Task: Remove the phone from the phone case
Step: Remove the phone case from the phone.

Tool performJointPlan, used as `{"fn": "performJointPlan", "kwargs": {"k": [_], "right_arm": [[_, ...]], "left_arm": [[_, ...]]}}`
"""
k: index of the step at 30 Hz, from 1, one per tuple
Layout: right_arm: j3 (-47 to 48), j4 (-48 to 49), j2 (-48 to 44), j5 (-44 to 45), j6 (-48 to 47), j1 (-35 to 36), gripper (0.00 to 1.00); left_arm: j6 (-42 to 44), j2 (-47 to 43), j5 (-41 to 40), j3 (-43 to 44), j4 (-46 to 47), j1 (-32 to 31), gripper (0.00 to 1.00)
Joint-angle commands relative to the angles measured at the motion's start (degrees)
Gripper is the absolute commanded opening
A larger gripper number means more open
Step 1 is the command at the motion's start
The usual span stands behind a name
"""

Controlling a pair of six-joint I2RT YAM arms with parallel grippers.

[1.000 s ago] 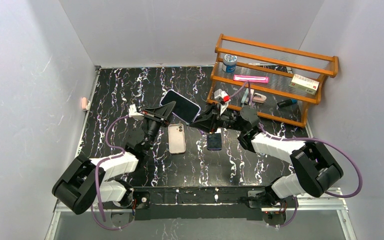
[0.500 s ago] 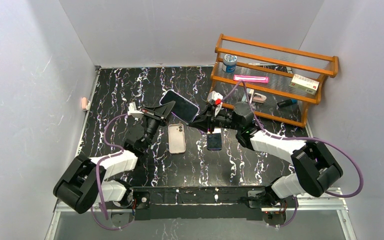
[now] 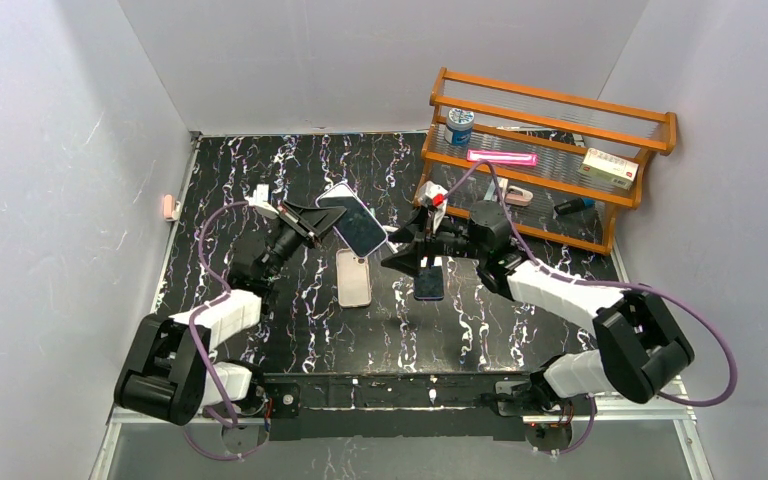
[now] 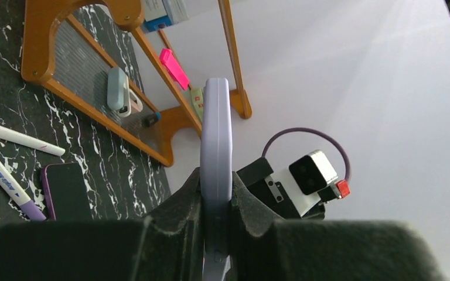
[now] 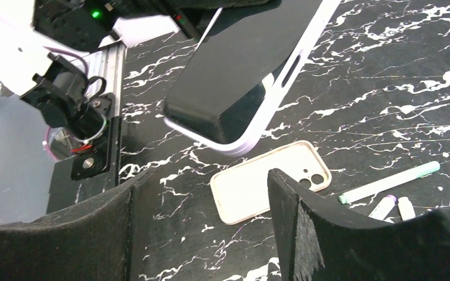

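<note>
The left fingers (image 4: 179,213) are pressed onto the two flat faces of the phone (image 4: 216,146), which is seen edge-on at the centre of the left wrist view and stands up out of the grip. The phone is seated in its lavender phone case (image 4: 222,105), whose rounded side runs up the middle of that frame. In the top view the phone (image 3: 355,222) is held above the counter (image 3: 240,180), just left of centre, with its dark screen turned upward and tilted.

The right fingers (image 5: 82,234) are spread wide and nothing is held between them. In the right wrist view they fill the lower edge, and the cased phone (image 5: 240,64) hangs in the upper centre, one pale corner of the phone case (image 5: 261,120) pointing down toward the gap. Whether that corner is touched cannot be told. In the top view the right fingers (image 3: 405,255) are placed just beside the lower right end of the phone.

On the counter below, a beige case (image 3: 353,277) with camera cut-outs is laid flat, and a dark handset (image 3: 428,283) with a purple rim lies to its right. A mint pen (image 5: 387,181) is seen at the right of the right wrist view. A wooden rack (image 3: 550,100) is set at the upper right of the top view.
</note>
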Motion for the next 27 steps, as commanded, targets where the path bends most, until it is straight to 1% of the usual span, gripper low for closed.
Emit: {"fn": "performJointPlan", "kwargs": {"k": [1,5,10,13,16,19,22,27], "right_arm": [[0.8,-5.5,-4.9,-4.6,-0.5,-0.4,0.76],[0.8,-8.4,-6.7,-7.8,-1.5,-1.2,0.78],[3.5,-10.9,-5.7,-11.1,-3.2,-1.2,0.78],[5.1,-10.8,-4.3,-12.8,-3.2,-1.2,0.78],[7.0,-10.6,-2.8,-16.6,-2.7,-1.2,0.76],[7.8,-8.3,-1.9,-19.4,-1.1,-1.1,0.75],[8.9,-7.8,-1.0,-21.1,-0.6,-1.0,0.72],[10.3,-6.3,0.6,-22.7,0.9,-0.1,0.69]], "left_arm": [[3.6,-2.6,14.9,5.9,0.9,3.4,0.0],[6.5,-2.5,23.2,8.8,-2.2,4.7,0.0],[8.7,-2.6,29.1,11.3,-4.3,4.8,0.0],[9.3,-3.2,30.8,12.3,-4.9,4.8,0.0],[9.7,-3.6,31.3,12.8,-5.3,4.8,0.0],[9.8,-3.8,31.7,12.9,-5.4,4.7,0.0],[9.8,-4.4,31.8,13.0,-5.4,4.7,0.0],[9.5,-4.9,31.4,13.2,-5.6,4.6,0.0]]}}
